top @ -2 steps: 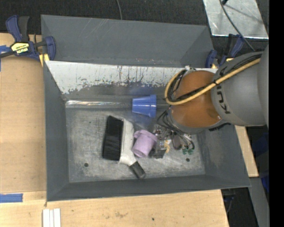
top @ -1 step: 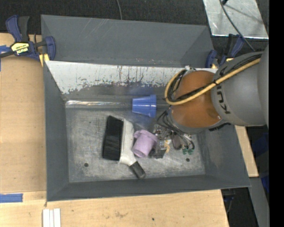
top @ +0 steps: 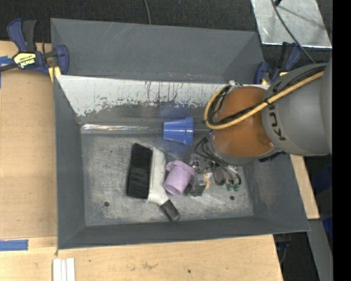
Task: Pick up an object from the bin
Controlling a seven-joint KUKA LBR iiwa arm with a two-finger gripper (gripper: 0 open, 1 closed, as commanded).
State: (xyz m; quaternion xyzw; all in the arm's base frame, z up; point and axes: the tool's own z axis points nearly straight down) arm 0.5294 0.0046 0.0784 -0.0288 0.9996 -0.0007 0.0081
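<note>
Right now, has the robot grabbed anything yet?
Not yet. Nothing is lifted: the blue cup, black brush and purple cup all lie in the bin. The gripper is down low, right beside the purple cup. Grabbing a thing and lifting it out is what's left.

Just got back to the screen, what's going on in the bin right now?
The arm reaches in from the right, and its gripper is down low in the bin, right beside a small purple cup near the middle. I cannot tell whether it has hold of it. A blue cup lies just behind, and a black block lies to the left.
</note>
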